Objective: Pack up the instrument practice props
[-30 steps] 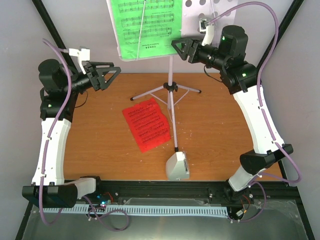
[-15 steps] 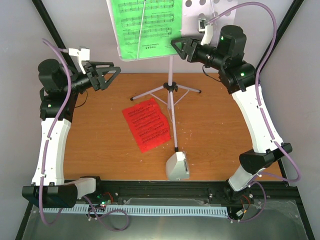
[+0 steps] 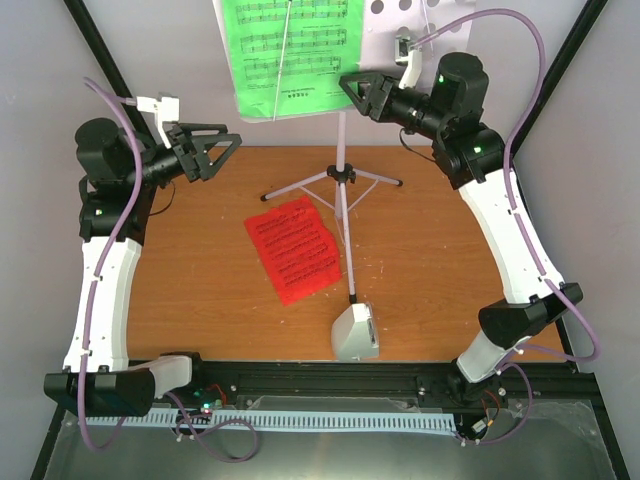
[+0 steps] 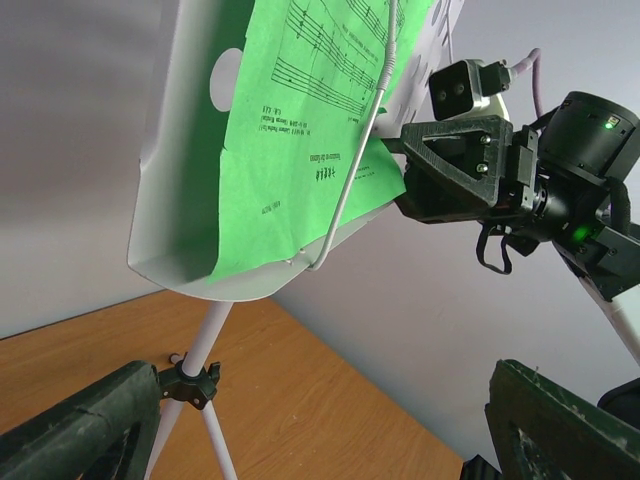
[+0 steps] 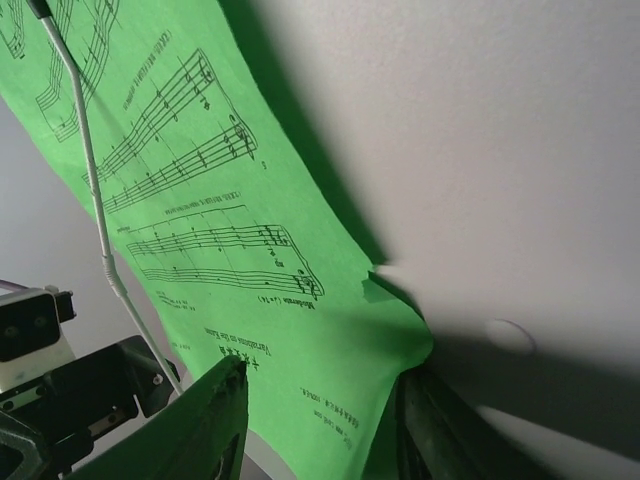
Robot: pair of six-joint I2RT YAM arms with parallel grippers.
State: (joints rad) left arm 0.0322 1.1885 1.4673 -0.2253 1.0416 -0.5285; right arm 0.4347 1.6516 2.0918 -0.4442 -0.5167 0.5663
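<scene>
The green printed music sheet (image 3: pixel 290 50) leans on the white hole-perforated music stand (image 3: pixel 388 45). The right gripper (image 3: pixel 350 88) has its fingers apart, one on each side of the sheet's lower corner (not closed on it). The left gripper (image 3: pixel 225 152) hovers beside the stand with its fingers wide open, holding nothing. The red printed music sheet (image 3: pixel 293 248) and the small white wedge-shaped metronome (image 3: pixel 354 332) lie on the brown wooden worktop (image 3: pixel 200 260).

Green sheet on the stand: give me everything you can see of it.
The green sheet is bright green paper printed with black staves and a small text line near the bottom. It stands nearly upright against the white perforated stand desk, bottom edge in the desk's lip, with a thin white retainer wire across its front. Its lower corner on the right arm's side is slightly crumpled and lies between the right gripper fingers, whose jaws stand apart, not clamped on it.
</scene>
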